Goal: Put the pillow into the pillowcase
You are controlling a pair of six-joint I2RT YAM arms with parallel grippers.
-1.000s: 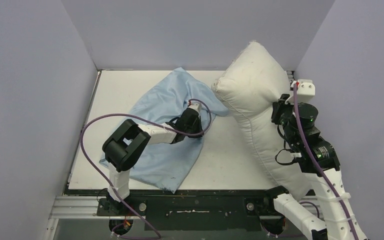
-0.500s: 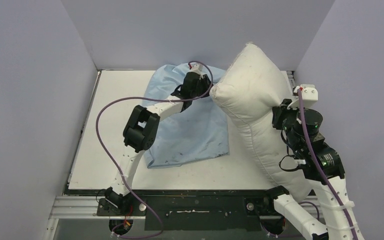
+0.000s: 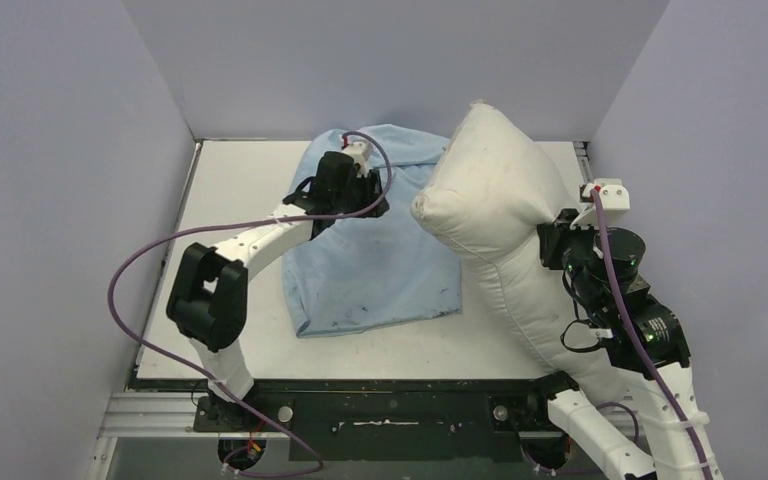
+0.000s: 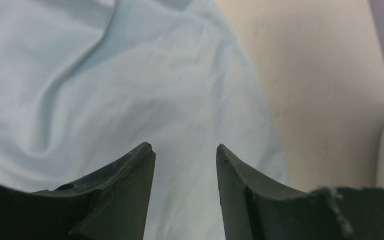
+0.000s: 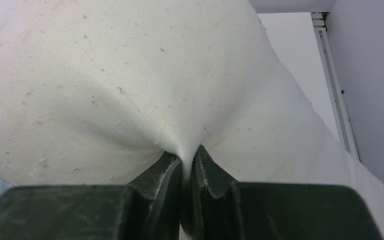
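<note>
Right pincer [image 5: 182, 157] clamped on pillow [image 3: 500, 200], held up just right of pillowcase [image 3: 380, 270]; left pincer [image 4: 184, 146] parted, empty, over pillowcase's far end.

Both arms, the left arm [image 3: 260, 235] and the right arm [image 3: 675, 420], are white tube links joined by chunky black joint housings. A thin purple cable [image 3: 112, 292] runs along each. A small white bracket [image 3: 605, 190] caps each wrist. The fingers [image 4: 122, 195] are dark, matte wedges with scuffed edges. Silver bolts [image 3: 285, 412] stud the black base plate [image 3: 400, 430]
</note>
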